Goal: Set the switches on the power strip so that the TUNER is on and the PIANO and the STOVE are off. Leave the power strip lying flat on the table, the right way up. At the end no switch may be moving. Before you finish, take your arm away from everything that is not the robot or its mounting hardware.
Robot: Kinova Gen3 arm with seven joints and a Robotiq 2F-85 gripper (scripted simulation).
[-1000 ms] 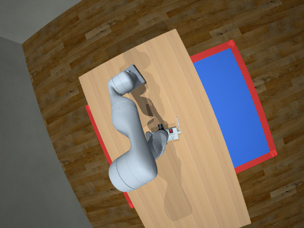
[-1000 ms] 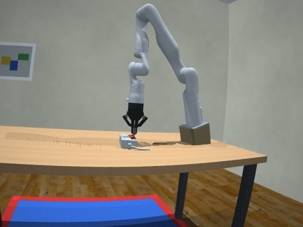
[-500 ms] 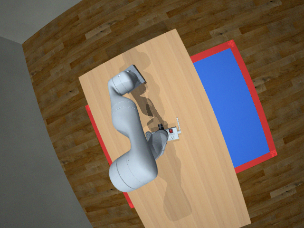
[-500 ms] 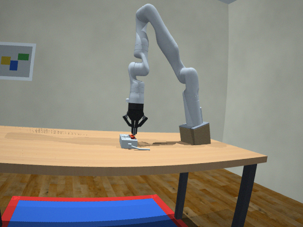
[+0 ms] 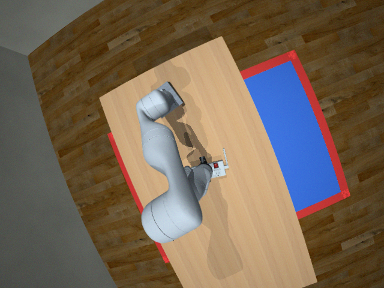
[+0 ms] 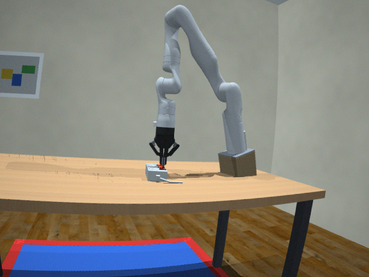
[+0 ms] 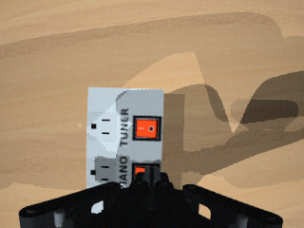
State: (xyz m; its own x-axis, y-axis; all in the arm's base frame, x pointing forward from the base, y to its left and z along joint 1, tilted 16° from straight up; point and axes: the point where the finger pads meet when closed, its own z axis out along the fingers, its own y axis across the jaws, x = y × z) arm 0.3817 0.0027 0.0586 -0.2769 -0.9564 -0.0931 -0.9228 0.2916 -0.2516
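Currently we list: power strip (image 7: 125, 136), grey, flat and right way up on the wooden surface (image 6: 89, 184), approx. mid-surface, w/ short cable stub (image 6: 171, 180) at one end. TUNER switch (image 7: 146, 128) red, in plain wrist view; PIANO switch (image 7: 141, 171) red, part hidden under our tool; STOVE switch red, seen in top view. Gripper (image 6: 163, 162) points straight down over the strip, fingers (image 6: 164, 158) pinched fully together, nothing held, tips at the PIANO switch – contact we cannot tell. Arm base block (image 6: 237, 163) well apart, same surface
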